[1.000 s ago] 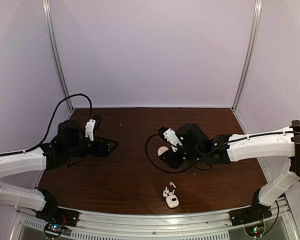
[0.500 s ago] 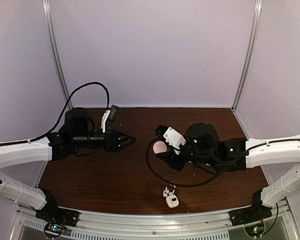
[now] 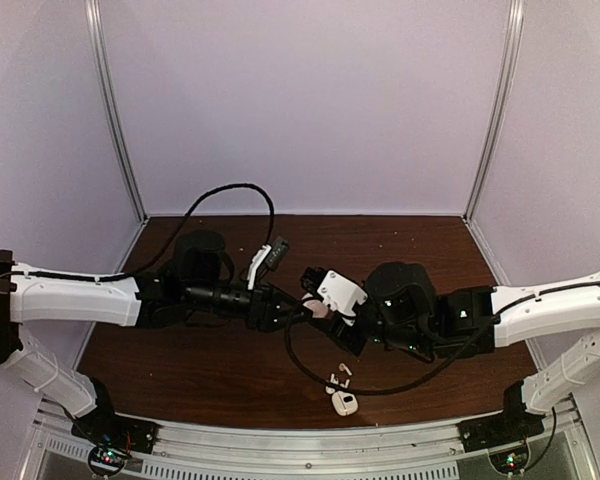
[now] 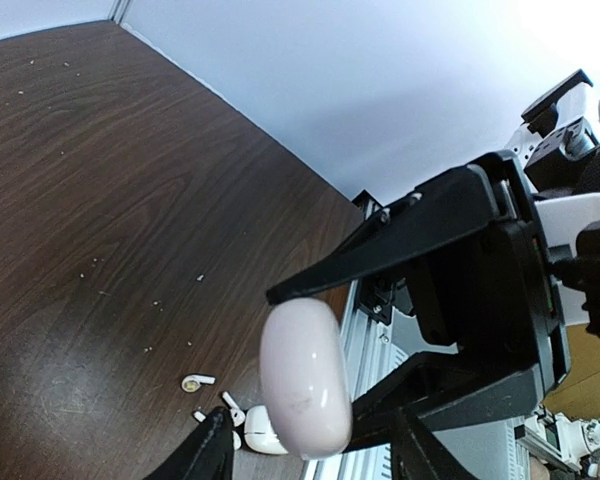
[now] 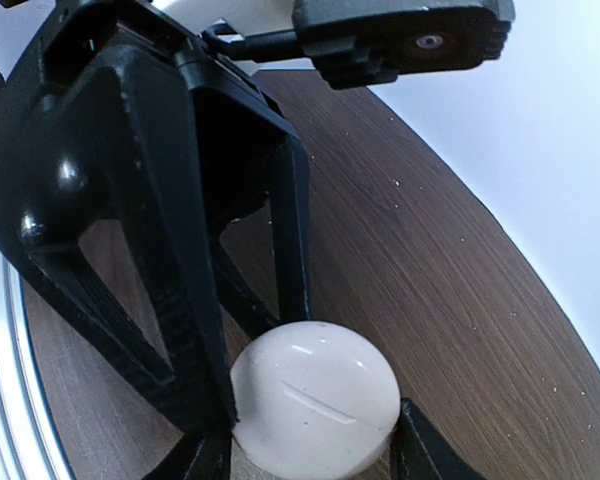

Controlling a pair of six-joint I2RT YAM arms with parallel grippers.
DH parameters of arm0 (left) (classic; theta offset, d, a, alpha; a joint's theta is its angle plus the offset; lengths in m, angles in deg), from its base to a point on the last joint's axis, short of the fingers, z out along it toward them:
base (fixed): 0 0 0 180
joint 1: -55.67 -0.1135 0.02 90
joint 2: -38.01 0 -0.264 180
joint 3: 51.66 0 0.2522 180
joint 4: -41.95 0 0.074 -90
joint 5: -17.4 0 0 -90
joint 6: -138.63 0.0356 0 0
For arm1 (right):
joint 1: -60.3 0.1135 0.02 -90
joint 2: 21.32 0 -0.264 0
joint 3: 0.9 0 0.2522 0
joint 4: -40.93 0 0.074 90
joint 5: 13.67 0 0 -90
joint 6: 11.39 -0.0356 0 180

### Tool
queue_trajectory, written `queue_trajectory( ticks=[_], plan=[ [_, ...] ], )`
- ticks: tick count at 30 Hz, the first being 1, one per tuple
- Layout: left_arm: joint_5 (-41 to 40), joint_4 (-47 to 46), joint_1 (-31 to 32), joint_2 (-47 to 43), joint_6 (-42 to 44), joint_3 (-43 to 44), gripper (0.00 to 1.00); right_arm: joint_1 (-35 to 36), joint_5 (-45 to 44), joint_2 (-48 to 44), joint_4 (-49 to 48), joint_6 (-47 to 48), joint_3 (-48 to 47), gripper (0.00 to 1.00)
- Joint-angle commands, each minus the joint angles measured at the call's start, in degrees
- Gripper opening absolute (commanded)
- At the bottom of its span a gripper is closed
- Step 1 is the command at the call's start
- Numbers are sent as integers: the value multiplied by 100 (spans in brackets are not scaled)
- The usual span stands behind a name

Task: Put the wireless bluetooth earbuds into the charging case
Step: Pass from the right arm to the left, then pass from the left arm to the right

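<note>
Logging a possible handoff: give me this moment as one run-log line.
phase: hands meet above table | right hand: gripping pink disc | left hand: open around pink disc | earbuds, case: on table, untouched

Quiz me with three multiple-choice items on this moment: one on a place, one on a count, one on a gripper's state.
1. Where is the charging case?
A) on the table near the front edge
B) at the far left corner
C) against the back wall

2. How many earbuds lie loose on the table?
A) none
B) three
C) four

3. The right gripper is:
A) open and empty
B) shut on an earbud
C) shut on the pale pink rounded object

Answers:
1 A, the top view shows it at the near edge.
2 B, three lie just beside the case.
3 C, both wrist views show it clamping the object.
</note>
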Motion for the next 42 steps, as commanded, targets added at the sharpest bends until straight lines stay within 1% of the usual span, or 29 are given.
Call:
queue_trajectory(
  ticks=[1, 4, 6, 14, 15, 18, 21, 24, 26, 29, 32, 33, 35, 37, 39, 42],
  plan=[
    [191, -537, 72, 180, -129, 231, 52, 119, -318, 34, 1, 137, -51, 43],
    [217, -553, 82, 247, -152, 277, 48, 172, -401, 65, 28, 182, -62, 43],
    [234, -558, 82, 280, -152, 309, 43, 195, -421, 82, 32, 208, -62, 43],
    [192, -439, 91, 407, -95, 367, 11, 213, -452, 89, 29, 182, -59, 45],
    [196, -439, 91, 404, -86, 367, 8, 216, -447, 70, 9, 166, -42, 47],
    [167, -424, 87, 338, -49, 352, 0, 213, -424, -76, -66, 49, 54, 60],
    [118, -386, 88, 211, 103, 337, 0, 200, -230, -390, -189, -68, 258, 79],
    [2, -268, 91, 34, 414, 355, 0, 138, 315, -816, -292, -245, 500, 87],
    [20, -251, 86, -105, 744, 361, 0, 11, 914, -1152, -314, -448, 680, 91],
    [89, -343, 91, -342, 1159, 294, 0, -245, 1741, -1718, -691, -827, 1010, 95],
    [231, -391, 91, -570, 1613, 246, 0, -304, 2139, -2082, -1148, -1169, 1323, 100],
    [309, -403, 84, -663, 1751, 233, 0, -300, 2331, -2136, -1247, -1219, 1390, 100],
    [435, -417, 98, -801, 2018, 213, 0, -309, 2753, -2057, -1032, -1364, 1234, 100],
    [532, -414, 127, -922, 2265, 193, 0, -323, 3209, -1750, -514, -1350, 725, 100],
    [585, -368, 214, -996, 2486, 202, 0, -317, 3457, -1526, -239, -1370, 443, 100],
    [591, -105, 441, -975, 2879, 332, 0, -328, 3584, -1508, -307, -1509, 381, 100]
  ],
)
